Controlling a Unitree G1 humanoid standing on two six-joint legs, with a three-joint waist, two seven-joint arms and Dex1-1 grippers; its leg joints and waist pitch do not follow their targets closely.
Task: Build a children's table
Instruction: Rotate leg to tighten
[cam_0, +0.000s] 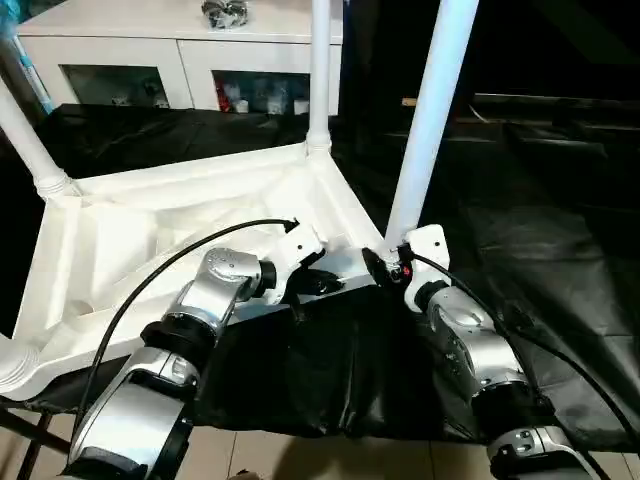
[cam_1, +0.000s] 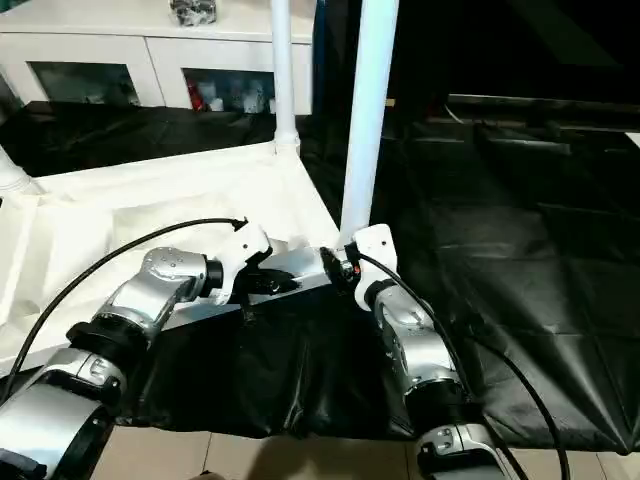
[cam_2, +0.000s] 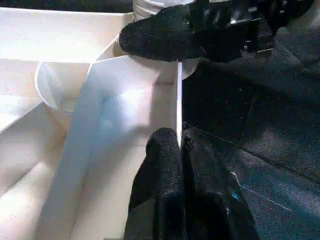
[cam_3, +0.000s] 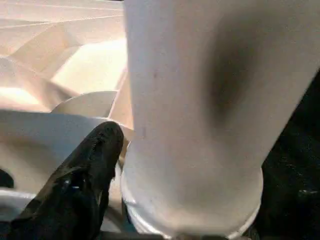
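The right gripper (cam_0: 392, 262) is at the foot of the near-right leg (cam_0: 428, 120), and its black fingers (cam_3: 85, 175) lie against the collar of this leg, just where the tube goes into the corner socket (cam_2: 165, 75). I cannot tell if the fingers are really closed around the leg, because the wrist view shows one finger beside the tube and the other is hidden. The left gripper (cam_0: 318, 283) is a little to the left of it, closed on the thin near wall of the table top (cam_0: 190, 215), one finger on each side of the wall. The children's table lies upside down on the black-sheeted work table (cam_0: 560, 250), with the ribbed underside up. It spreads to the left and far side from both grippers. The leg rises from the right gripper almost straight up, with a slight lean to the right at its top, so its long axis is close to vertical. Another leg (cam_0: 319, 70) stands at the far corner and a third one (cam_0: 25, 135) at the far left. In my judgement the right arm is the nearer one for pressing this leg down, while the left holds the top steady.
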